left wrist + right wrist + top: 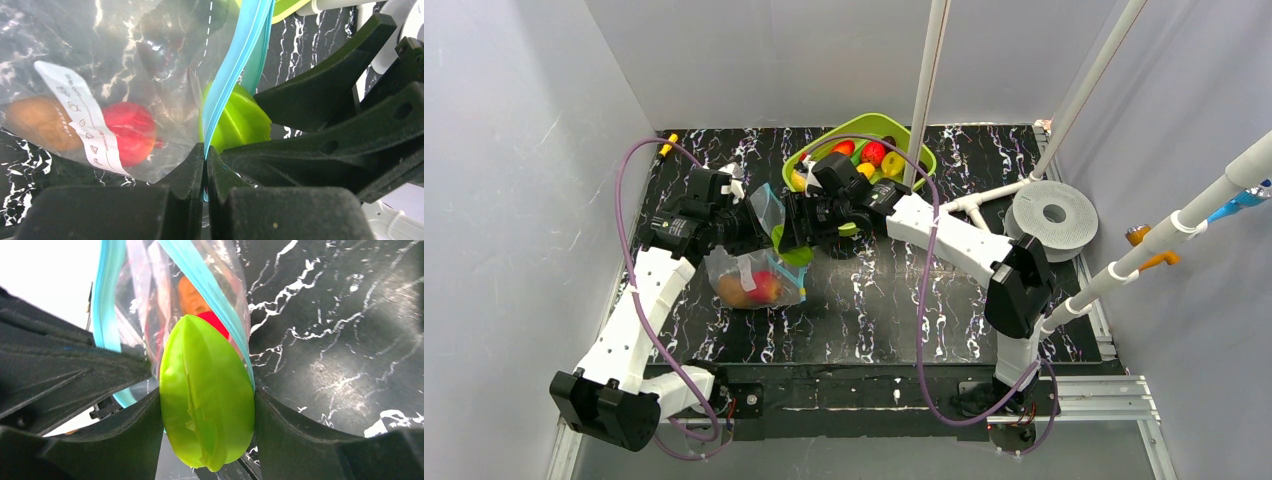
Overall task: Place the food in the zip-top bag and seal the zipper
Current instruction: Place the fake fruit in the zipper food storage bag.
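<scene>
The clear zip-top bag (744, 275) lies left of centre with a red food (127, 132) and a brown food (40, 122) inside, behind its white label (80, 115). My left gripper (205, 150) is shut on the blue-teal zipper (235, 60) and holds one side of the bag's mouth up. Meanwhile my right gripper (206, 400) is shut on a lime-green food (207, 395) right at that mouth, between the two zipper strips (210, 290). From above, the two grippers (759, 225) (794, 240) meet over the bag's upper right corner.
A lime-green tray (921, 155) holding several more toy foods (873, 152) stands at the back centre, just behind the right arm. A grey round disc (1054, 215) sits at the right edge. White poles (929, 90) rise beside the tray.
</scene>
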